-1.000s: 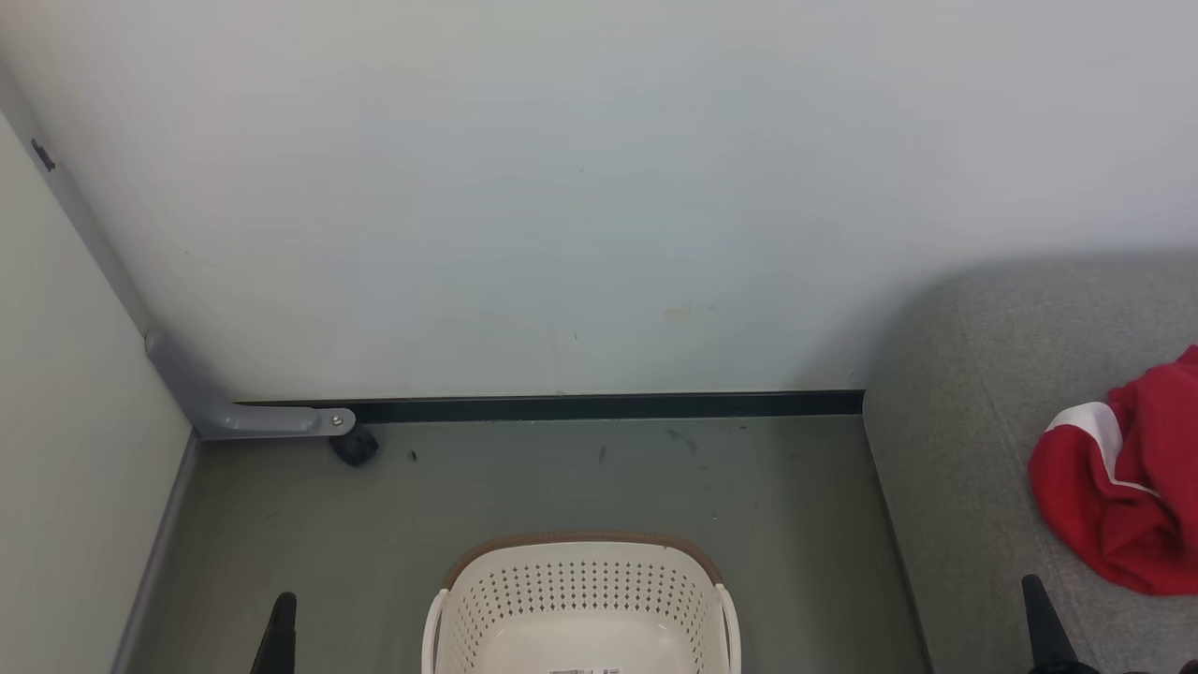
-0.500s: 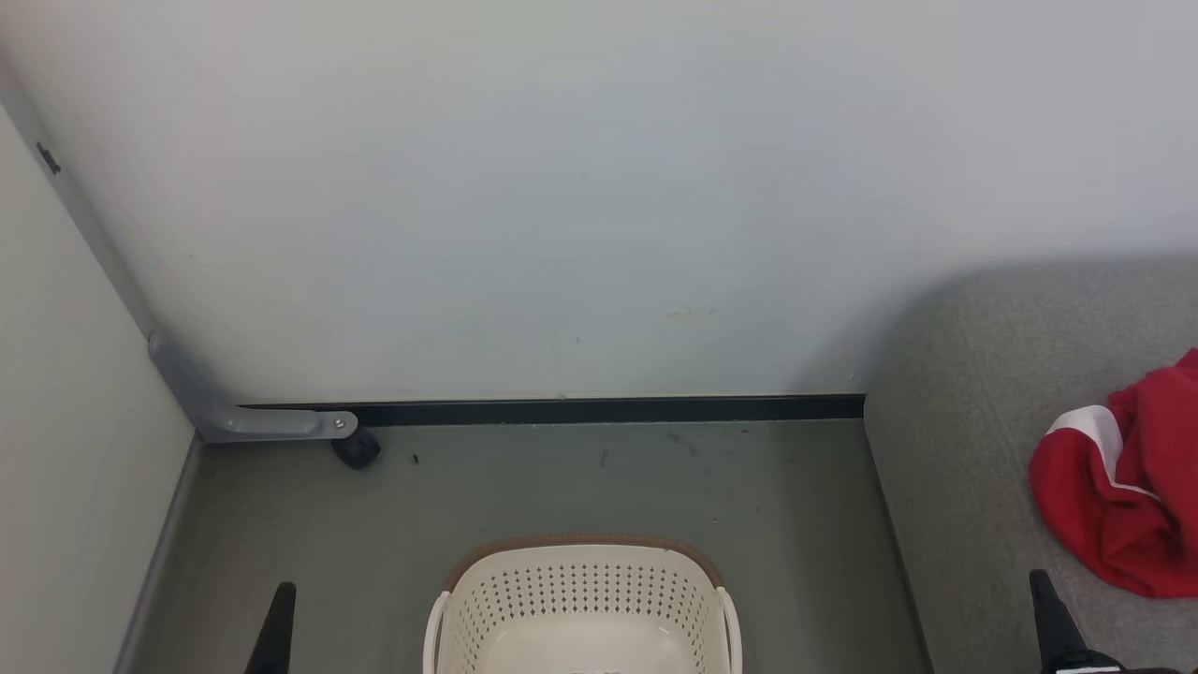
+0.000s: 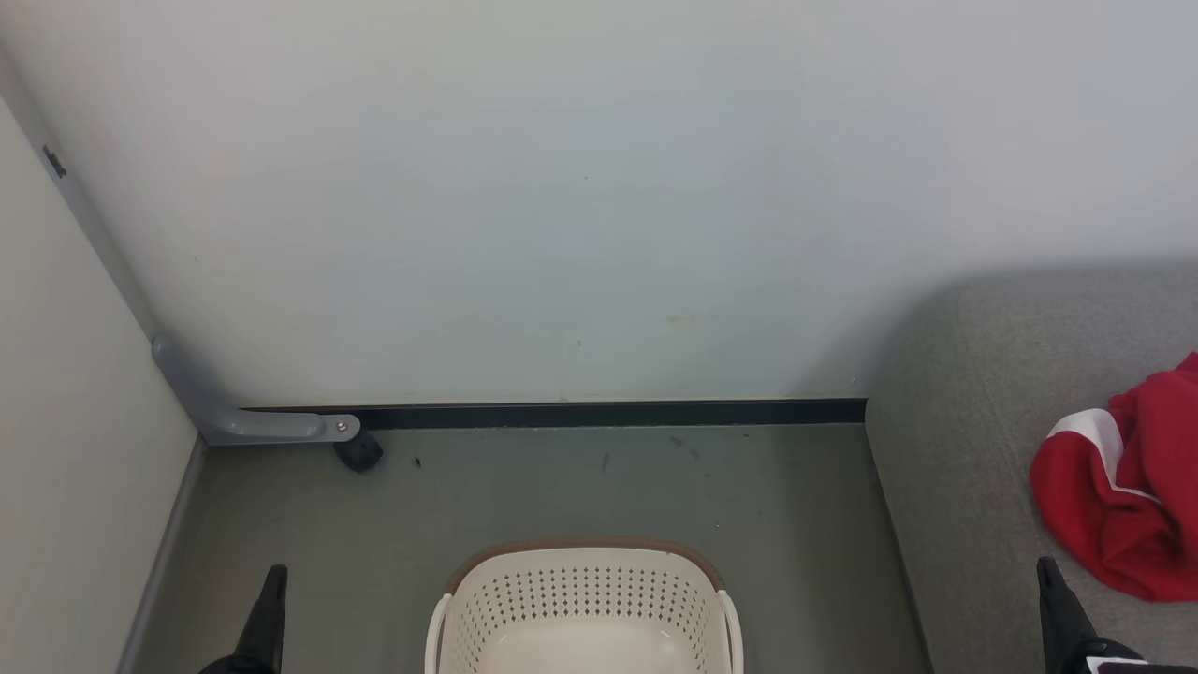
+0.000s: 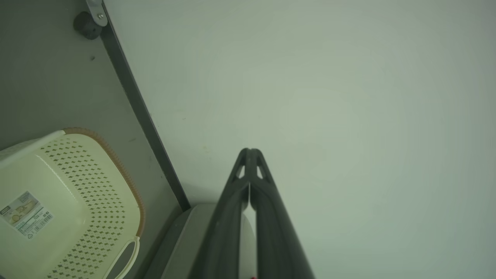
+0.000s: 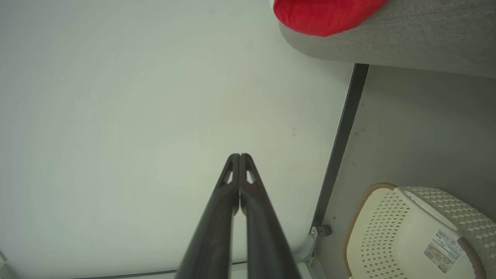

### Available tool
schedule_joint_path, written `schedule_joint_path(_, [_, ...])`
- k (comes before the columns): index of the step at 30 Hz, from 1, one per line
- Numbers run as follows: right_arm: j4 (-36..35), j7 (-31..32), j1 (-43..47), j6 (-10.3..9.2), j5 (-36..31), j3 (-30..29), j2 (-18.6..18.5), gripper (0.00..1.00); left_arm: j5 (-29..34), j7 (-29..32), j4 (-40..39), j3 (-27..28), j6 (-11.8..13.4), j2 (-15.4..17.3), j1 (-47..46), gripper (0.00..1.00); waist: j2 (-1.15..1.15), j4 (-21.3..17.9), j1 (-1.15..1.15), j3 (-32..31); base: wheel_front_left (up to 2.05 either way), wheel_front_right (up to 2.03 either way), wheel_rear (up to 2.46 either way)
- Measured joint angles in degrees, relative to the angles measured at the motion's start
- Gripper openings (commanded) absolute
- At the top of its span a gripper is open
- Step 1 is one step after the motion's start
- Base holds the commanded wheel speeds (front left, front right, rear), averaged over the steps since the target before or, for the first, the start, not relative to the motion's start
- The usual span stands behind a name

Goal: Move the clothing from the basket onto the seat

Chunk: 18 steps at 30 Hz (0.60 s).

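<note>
The cream basket [image 3: 585,608] with its brown rim stands on the floor at the bottom centre of the head view. Its inside [image 4: 77,201] holds just a printed label [image 5: 441,246]. A heap of red clothing [image 3: 1123,496] with a white stripe lies on the grey seat [image 3: 964,421] at the right. My left gripper [image 4: 250,151] is shut and holds nothing; it is left of the basket [image 3: 271,585]. My right gripper [image 5: 239,155] is also shut and holds nothing; it hangs over the seat's front part [image 3: 1048,580].
A pale wall [image 3: 580,206] with a dark skirting strip [image 3: 599,412] closes the space behind the basket. A grey bracket [image 3: 271,426] and a small black stopper [image 3: 357,454] sit at the left corner. A side wall [image 3: 65,468] runs along the left.
The whole head view has shifted down slightly, so the camera moved. Both grippers' fingers reach a little higher in that view. The clothing and the basket lie as before.
</note>
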Motion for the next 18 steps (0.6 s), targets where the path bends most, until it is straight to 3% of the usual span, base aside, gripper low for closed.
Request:
schedule_joint_path(4, [0.4,0.8,-0.2,0.41,2.7,-0.7,0.4,0.00,-1.9,0.8,0.5,0.6,-0.1,-0.4,-0.8,0.00,0.00,0.0,0.00,-0.1,0.00,0.00,0.00])
schedule_joint_path(18, [0.4,0.8,-0.9,0.47,2.8,-0.8,0.4,0.00,-2.6,0.8,0.6,0.6,-0.5,-0.5,-0.9,0.00,0.00,0.0,0.00,-0.1,0.00,0.00,0.00])
